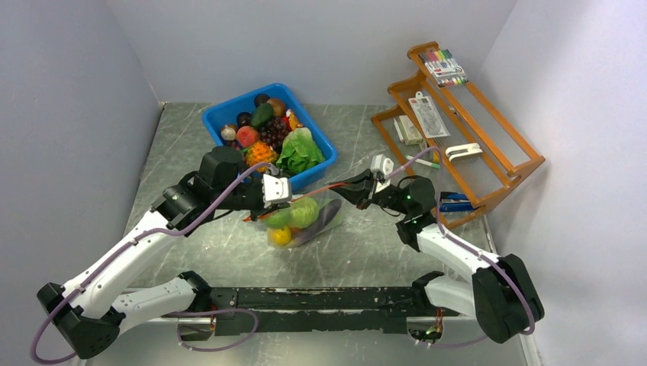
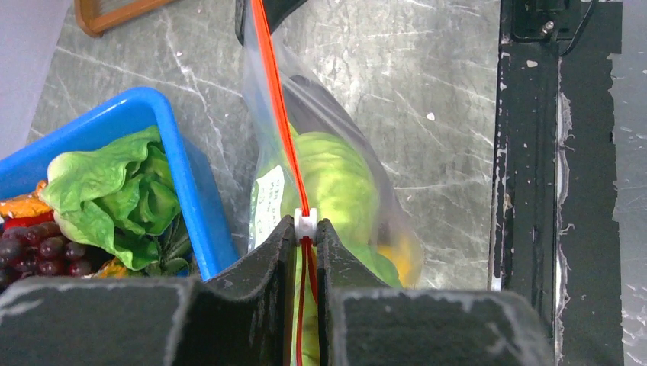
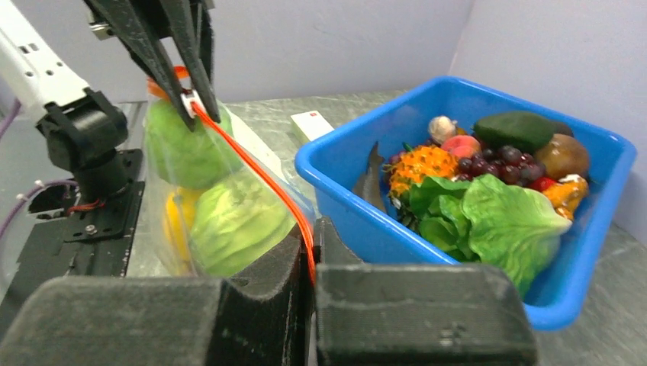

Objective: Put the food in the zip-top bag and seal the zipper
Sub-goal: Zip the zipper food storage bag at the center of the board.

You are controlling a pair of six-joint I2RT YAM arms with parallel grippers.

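We see two robot arms holding one clear bag (image 1: 317, 221) between them above a grey table (image 1: 229, 255). The left gripper (image 2: 305, 232) is clamped tight on the red zipper (image 2: 273, 99), right at its one white slider (image 2: 304, 222). The right gripper (image 3: 313, 244) is clamped tight on the far end of that same zipper, so the strip runs taut from one gripper to the other. The bag hangs below both grippers. Inside it we count two green balls (image 3: 236, 221), one long dark purple piece and one yellow piece (image 3: 174, 221), which lies lowest. One blue tub (image 3: 358, 213) holding more toy food sits just beside the left gripper, close to the bag
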